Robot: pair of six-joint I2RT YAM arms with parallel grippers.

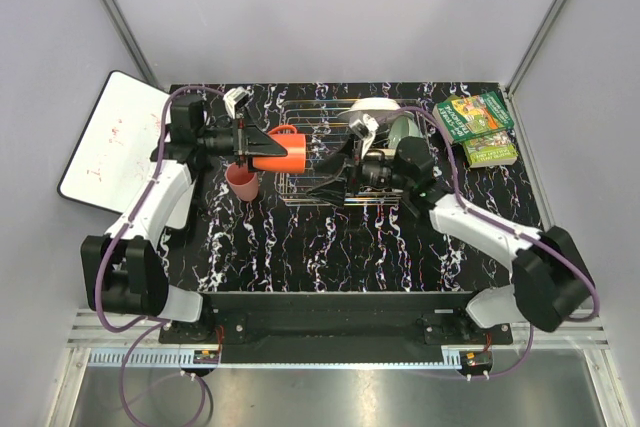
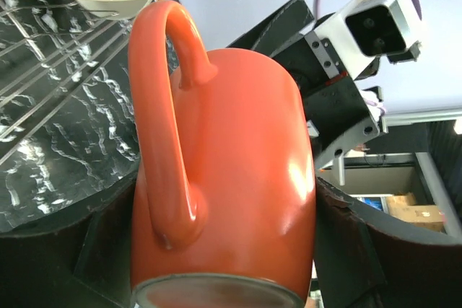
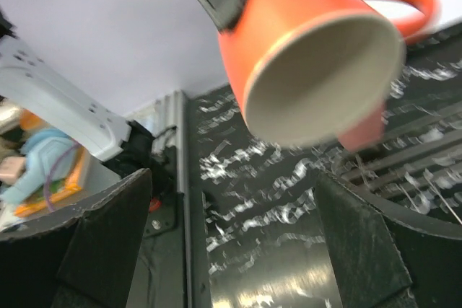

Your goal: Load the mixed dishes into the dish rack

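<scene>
Mug (image 1: 283, 150) bright glossy orange outside, pale cream inside; cup (image 1: 242, 183) salmon pink; table (image 1: 330, 247) black with white marble veining all over; rack (image 1: 305, 182) thin silver chrome wire; plate (image 1: 375, 105) plain white; bowl (image 1: 403, 130) pale green; books (image 1: 477, 117) green-covered with yellow and white print; whiteboard (image 1: 105, 142) white, dark-edged, with faint red marks; arms (image 1: 470, 222) white with black joints; walls (image 1: 330, 17) pale lilac-grey.

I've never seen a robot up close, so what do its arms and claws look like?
The left arm and right arm are black joints linked by white shells, with purple cables looping alongside. The left gripper and right gripper are black, each with two flat wedge-shaped fingers and a pale camera box.
</scene>
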